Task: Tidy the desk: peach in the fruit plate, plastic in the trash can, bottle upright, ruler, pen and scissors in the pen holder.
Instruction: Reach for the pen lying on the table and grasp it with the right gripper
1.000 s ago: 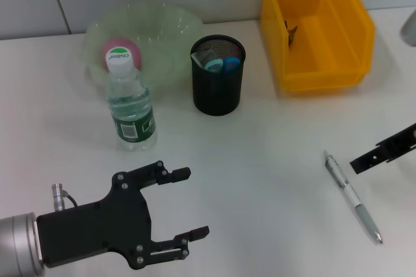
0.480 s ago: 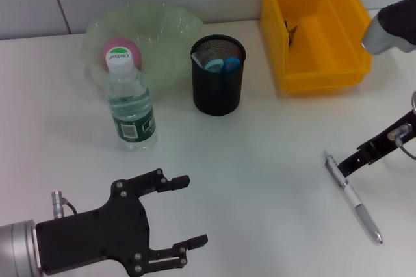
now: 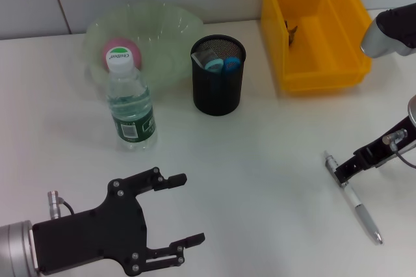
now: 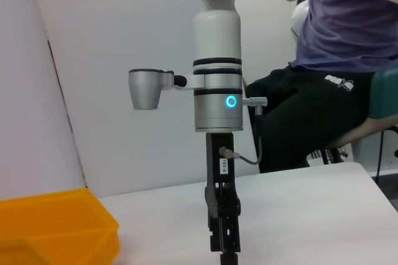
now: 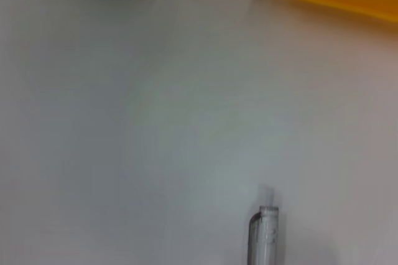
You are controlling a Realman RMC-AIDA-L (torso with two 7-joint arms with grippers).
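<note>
The peach point(image 3: 117, 51) lay in the plate point(image 3: 162, 26), the bottle point(image 3: 130, 105) stood upright, and the holder point(image 3: 218, 75) was filled. Only the pen point(image 3: 354, 199) remained, near the desk's right edge, under the right gripper point(image 3: 343, 171); I could not tell its finger state. The left gripper point(image 3: 179, 212) idled, fingers apart, at the front edge.

Head view looks down on the table point(image 3: 260, 147); right wrist view hovers close above the pen point(image 5: 263, 237), shared with it.

The worktop point(image 3: 260, 153) looks smooth and matt white. The pen point(image 3: 354, 199) is white and grey plastic, the holder point(image 3: 218, 85) black wire mesh, the bin point(image 3: 318, 75) glossy yellow plastic, the bottle point(image 3: 130, 105) clear plastic, the bowl point(image 3: 156, 30) translucent green.
</note>
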